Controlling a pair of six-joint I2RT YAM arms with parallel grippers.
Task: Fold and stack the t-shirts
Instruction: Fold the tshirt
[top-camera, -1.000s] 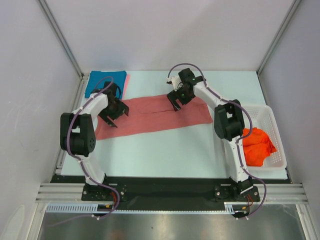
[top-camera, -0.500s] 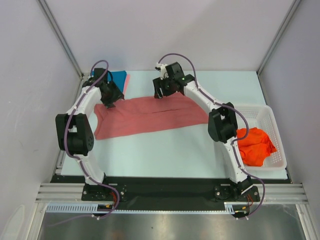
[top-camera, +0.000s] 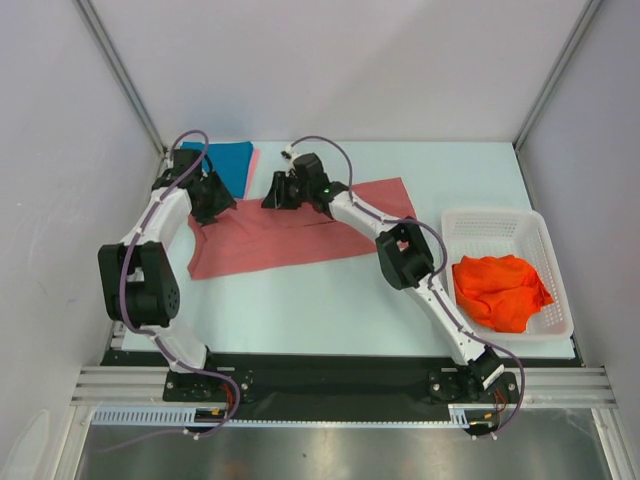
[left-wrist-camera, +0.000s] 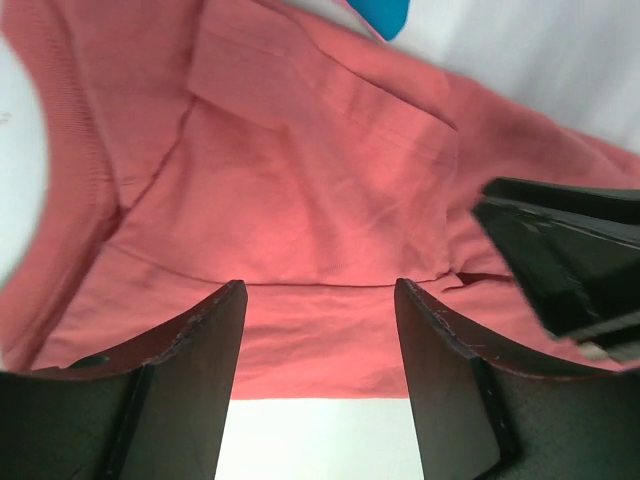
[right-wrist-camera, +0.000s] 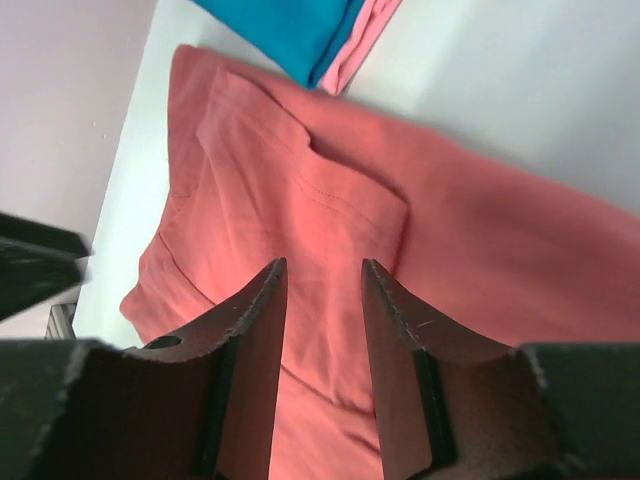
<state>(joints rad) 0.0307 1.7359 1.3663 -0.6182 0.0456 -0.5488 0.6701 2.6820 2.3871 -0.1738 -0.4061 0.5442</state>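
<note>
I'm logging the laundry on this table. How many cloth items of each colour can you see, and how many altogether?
Salmon-red shirt, spread on the table: 1
Teal-blue shirt, folded: 1
Light pink shirt, under the teal one: 1
Orange-red heap in the white basket: 1 heap; the number of shirts in it cannot be told
Total: 4, counting the heap as one

Pale table (top-camera: 330, 300) enclosed by plain grey walls (top-camera: 330, 70).
</note>
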